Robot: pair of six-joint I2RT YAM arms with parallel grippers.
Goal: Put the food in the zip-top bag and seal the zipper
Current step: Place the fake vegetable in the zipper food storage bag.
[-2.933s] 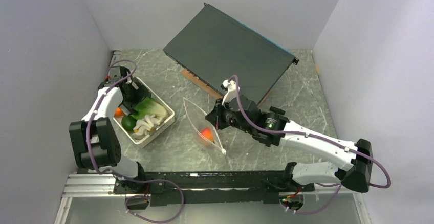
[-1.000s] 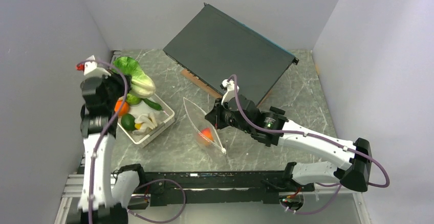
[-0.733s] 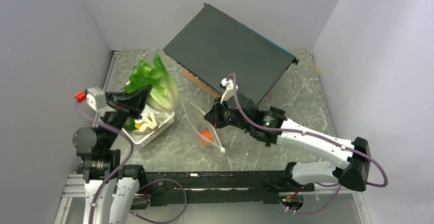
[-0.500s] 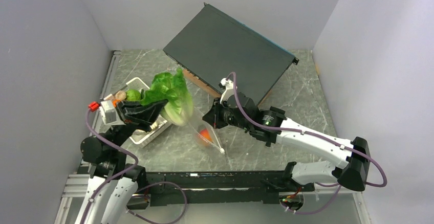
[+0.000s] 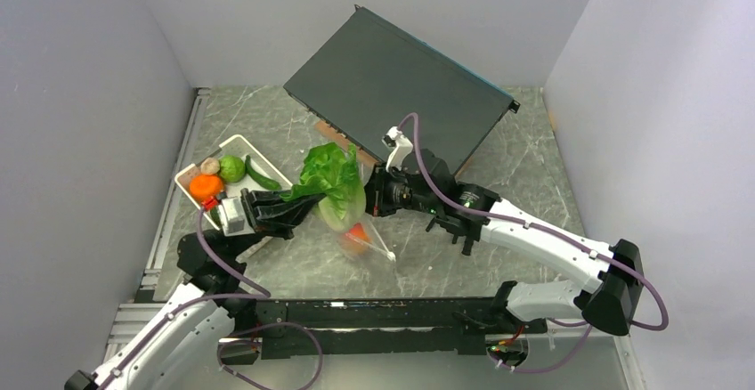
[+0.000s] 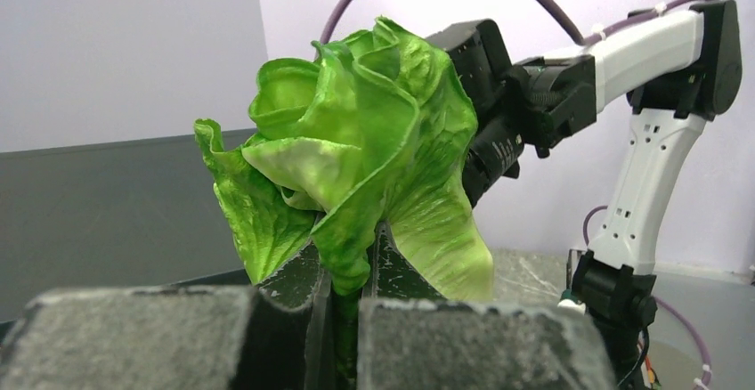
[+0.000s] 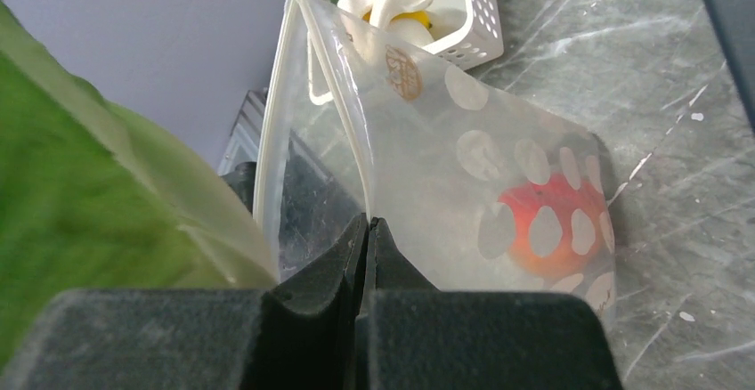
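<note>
Now left claw [image 6: 352, 294] clamps lettuce [image 5: 331, 174] over bag [image 7: 499, 158]; right claw [image 7: 367, 230] pinches zipper [image 7: 270, 123]; basket [image 7: 481, 18] beside.

Your lettuce [image 6: 356, 158] is bright green, paling to yellow-green at the lower leaves. You see the zip-top bag [image 7: 499, 123] clear with white polka dots, an orange-red piece [image 7: 556, 221] showing through. The basket [image 7: 481, 25] is white and perforated, the table [image 7: 641, 78] grey with white veins.
</note>
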